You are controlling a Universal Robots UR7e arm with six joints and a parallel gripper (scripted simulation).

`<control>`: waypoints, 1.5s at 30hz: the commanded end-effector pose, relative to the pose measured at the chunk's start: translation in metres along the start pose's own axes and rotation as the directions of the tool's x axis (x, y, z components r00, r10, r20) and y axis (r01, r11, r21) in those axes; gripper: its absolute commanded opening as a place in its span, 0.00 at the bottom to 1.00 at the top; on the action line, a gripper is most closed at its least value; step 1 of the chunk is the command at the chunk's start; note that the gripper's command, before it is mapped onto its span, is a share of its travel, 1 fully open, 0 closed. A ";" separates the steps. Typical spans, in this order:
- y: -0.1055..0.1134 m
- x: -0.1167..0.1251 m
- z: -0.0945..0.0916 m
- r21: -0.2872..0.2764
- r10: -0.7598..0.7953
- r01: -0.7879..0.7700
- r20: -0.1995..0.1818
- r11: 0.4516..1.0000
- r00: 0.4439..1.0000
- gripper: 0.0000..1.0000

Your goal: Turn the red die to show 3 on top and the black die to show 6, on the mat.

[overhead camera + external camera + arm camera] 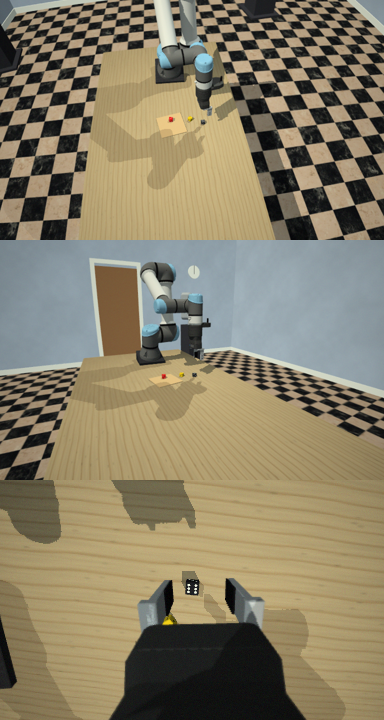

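Observation:
The red die (pixel 171 119) sits on the tan mat (pixel 171 124), near its far edge; it also shows in the exterior view (pixel 163 376). The yellow die (pixel 190 119) lies on the bare table just right of the mat. The black die (pixel 203 122) lies on the table further right, off the mat. In the wrist view the black die (pixel 192 587) shows six pips on top and sits between and below the fingers. My gripper (pixel 199 590) is open and empty, high above the black die (pixel 194 374). A yellow die corner (pixel 169 620) peeks out by the left finger.
The arm's base (pixel 169 74) stands at the far end of the table. The table's right edge (pixel 240 127) is well away from the black die. A dark pedestal (pixel 185 339) stands behind the arm.

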State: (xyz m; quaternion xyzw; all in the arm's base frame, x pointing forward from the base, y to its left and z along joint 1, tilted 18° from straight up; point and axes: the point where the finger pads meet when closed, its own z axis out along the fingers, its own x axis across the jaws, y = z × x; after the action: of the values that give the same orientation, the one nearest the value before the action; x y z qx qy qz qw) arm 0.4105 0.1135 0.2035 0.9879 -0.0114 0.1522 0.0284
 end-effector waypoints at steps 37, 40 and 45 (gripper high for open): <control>0.006 0.002 0.014 0.000 0.829 -0.829 -0.001 0.559 0.559 1.00; 0.008 0.001 0.016 0.000 0.886 -0.886 -0.001 0.463 0.463 1.00; 0.010 0.001 0.017 0.000 0.930 -0.930 -0.002 0.368 0.368 1.00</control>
State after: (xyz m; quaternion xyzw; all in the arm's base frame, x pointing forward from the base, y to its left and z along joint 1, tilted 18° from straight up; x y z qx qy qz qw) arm 0.4177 0.1043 0.1902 0.8447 -0.5124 0.1456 -0.0523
